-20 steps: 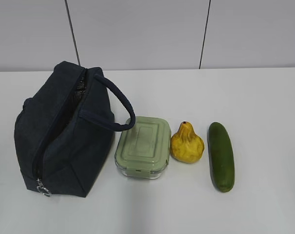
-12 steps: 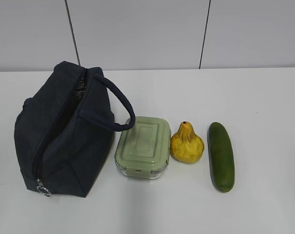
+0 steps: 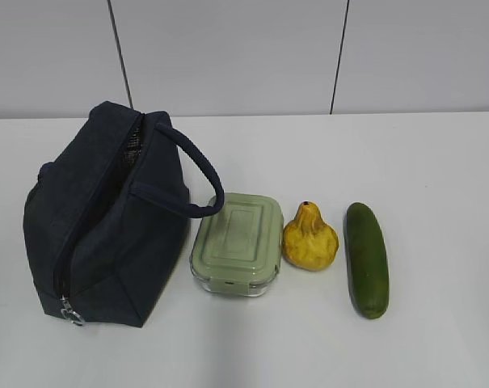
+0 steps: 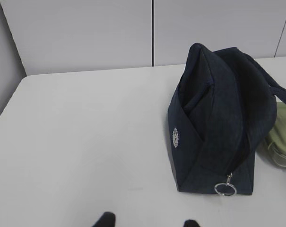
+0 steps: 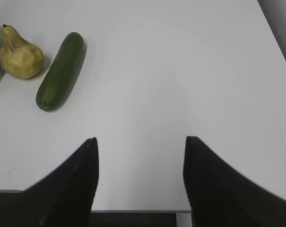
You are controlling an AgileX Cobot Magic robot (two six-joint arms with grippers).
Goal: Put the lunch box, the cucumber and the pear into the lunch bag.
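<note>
Both claws spread wide and empty over a plain white tabletop (image 3: pixel 438 162).

Past the right claw (image 5: pixel 140 142) lie the smooth cucumber (image 5: pixel 60 71) and lumpy pear (image 5: pixel 20 56); beyond the left claw (image 4: pixel 147 222), the boxy fabric lunch bag (image 4: pixel 218 118), round white emblem unreadable, beside the sage-lidded lunch box (image 3: pixel 238 242). Grey panelled wall behind.

My navy lunch bag (image 3: pixel 107 218) stands leftmost, zipper partly open. Beside it sit the green-lidded lunch box (image 3: pixel 238 244), the yellow pear (image 3: pixel 309 239), then the dark cucumber (image 3: pixel 367 259), lying flat.
</note>
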